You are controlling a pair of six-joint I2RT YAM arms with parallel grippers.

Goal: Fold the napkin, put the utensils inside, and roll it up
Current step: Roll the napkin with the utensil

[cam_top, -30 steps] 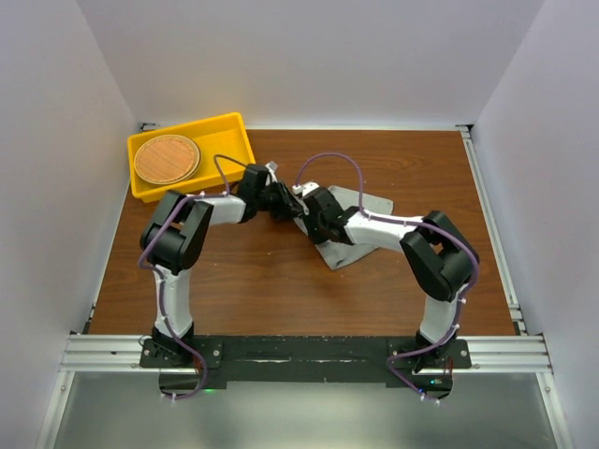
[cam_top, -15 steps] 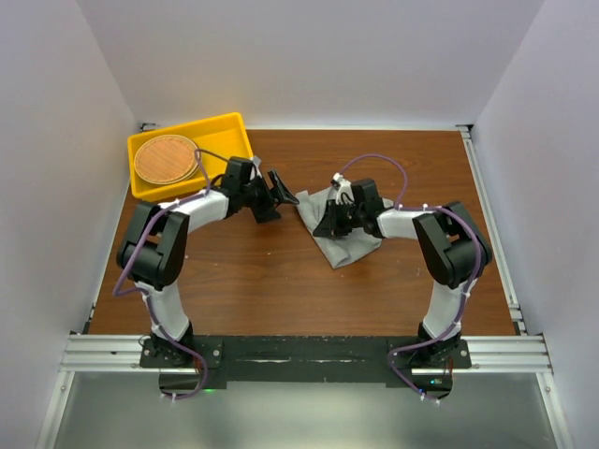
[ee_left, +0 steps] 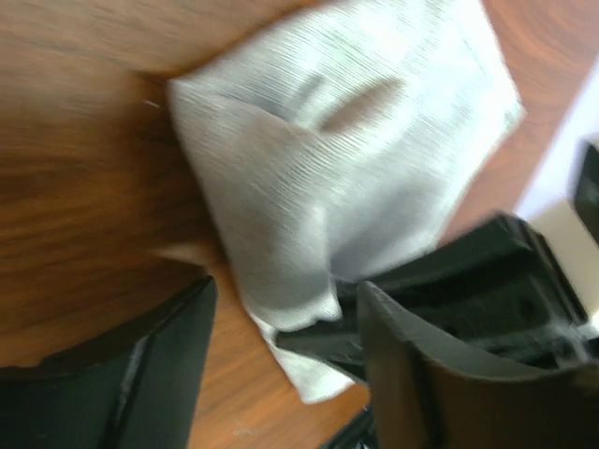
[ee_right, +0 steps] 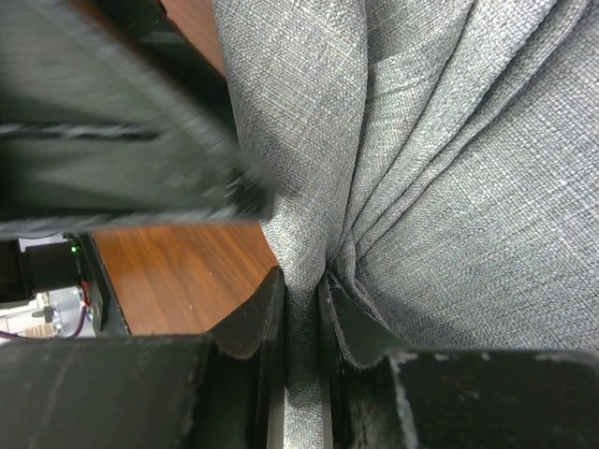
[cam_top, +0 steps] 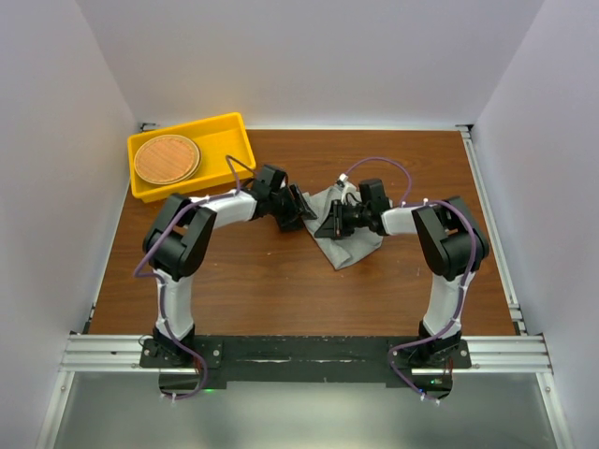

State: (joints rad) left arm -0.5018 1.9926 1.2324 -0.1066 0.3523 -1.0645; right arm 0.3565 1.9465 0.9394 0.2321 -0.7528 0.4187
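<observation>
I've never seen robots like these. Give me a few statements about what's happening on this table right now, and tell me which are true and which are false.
1. The right tool is pinching a fold of the grey napkin. True.
2. The left tool is clamped shut on the napkin. False: its fingers stand wide apart, at the cloth's edge.
3. The round woven disc lies in the yellow tray. True.
4. The napkin lies inside the yellow tray. False: it lies crumpled on the wooden table, apart from the tray.
</observation>
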